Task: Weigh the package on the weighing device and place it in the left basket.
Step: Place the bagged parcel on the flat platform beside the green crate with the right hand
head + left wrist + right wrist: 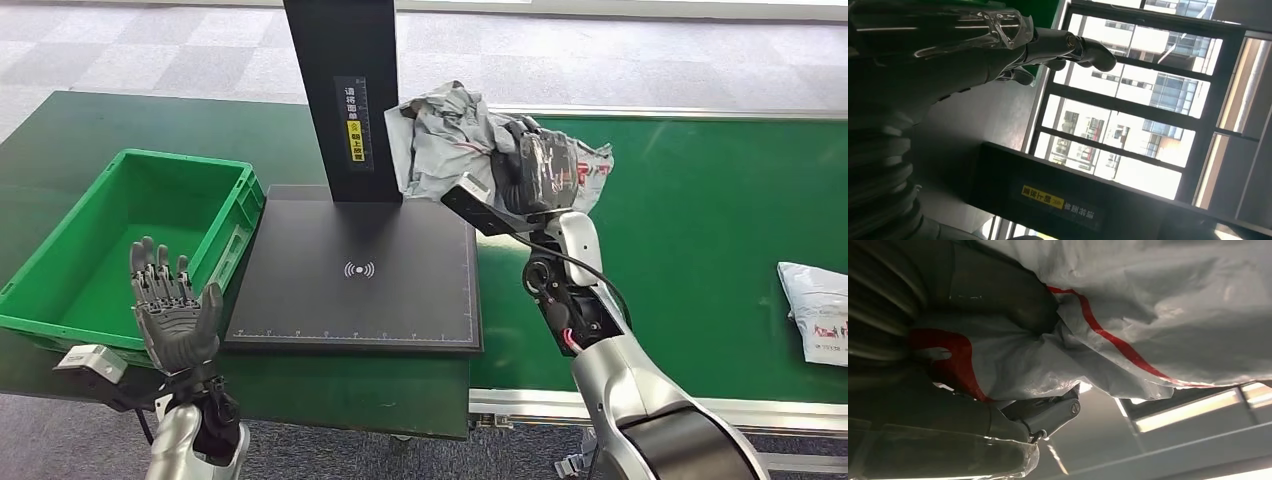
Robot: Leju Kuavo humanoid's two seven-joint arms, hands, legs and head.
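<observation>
Right hand (535, 165) fingers clutch a crumpled grey plastic package (455, 135); left hand (175, 315) fingers spread, holding nothing.

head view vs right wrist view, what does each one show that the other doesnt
The head view alone shows the green basket, the black weighing platform, the open left hand and a second package on the green belt. The right wrist view alone shows, close up, the red stripe across the bag's crumpled plastic. Both show the grey package held by the right hand.

Silver arms, black cables, dark many-fingered right hand (535, 165), left hand (175, 310).
</observation>
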